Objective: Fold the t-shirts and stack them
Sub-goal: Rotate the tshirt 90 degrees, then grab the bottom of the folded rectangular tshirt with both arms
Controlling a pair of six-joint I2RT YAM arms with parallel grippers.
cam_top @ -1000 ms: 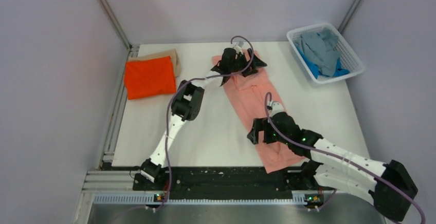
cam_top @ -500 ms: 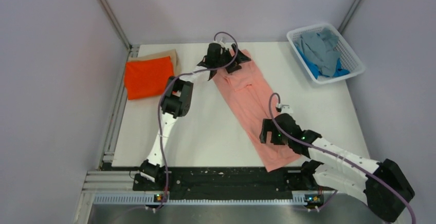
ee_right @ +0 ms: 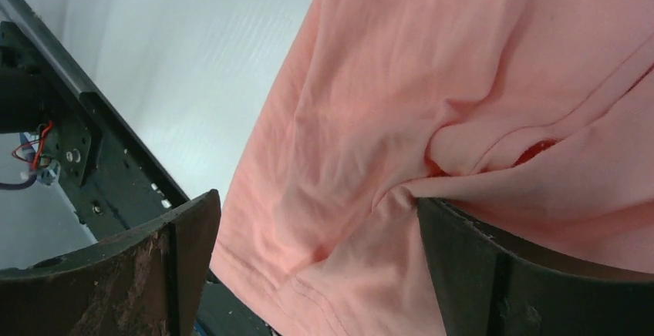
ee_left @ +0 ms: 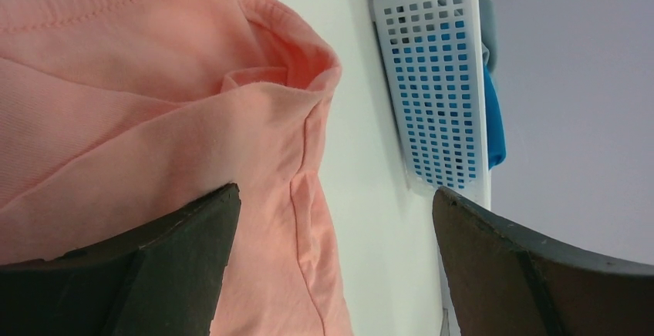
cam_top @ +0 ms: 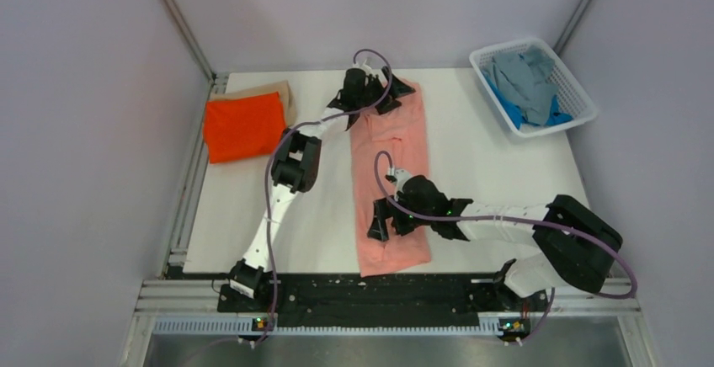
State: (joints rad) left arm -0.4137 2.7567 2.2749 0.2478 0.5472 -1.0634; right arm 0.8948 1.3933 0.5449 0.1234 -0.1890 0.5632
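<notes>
Both grippers stand with jaws spread wide and nothing pinched between them. The left gripper (cam_top: pixel 380 96) is over the far, collar end of the salmon pink t-shirt (cam_top: pixel 396 144), and the right gripper (cam_top: pixel 377 220) is low over its near, hem end. That shirt lies as a long narrow strip down the middle of the table (cam_top: pixel 522 182). It looks already folded lengthwise, though the layers are hard to count from above.

Well apart from it on one side, the orange t-shirt (cam_top: pixel 244 127) sits folded on the tan t-shirt (cam_top: pixel 274 91). On the other side, the grey t-shirt (cam_top: pixel 522 77) and blue t-shirt (cam_top: pixel 509 114) are heaped in the white basket (cam_top: pixel 581 119).

The main risk is a partial grab. The right wrist view shows a raised pucker between the fingers, so closing there could catch only that ridge or the top layer, and the layers would then slide apart when lifted. At the collar end, the sleeve fold bulges open, so a bite on the sleeve alone would skew the fold. The hem lies close to the table's near edge, so a drag toward the arms could pull it off.
</notes>
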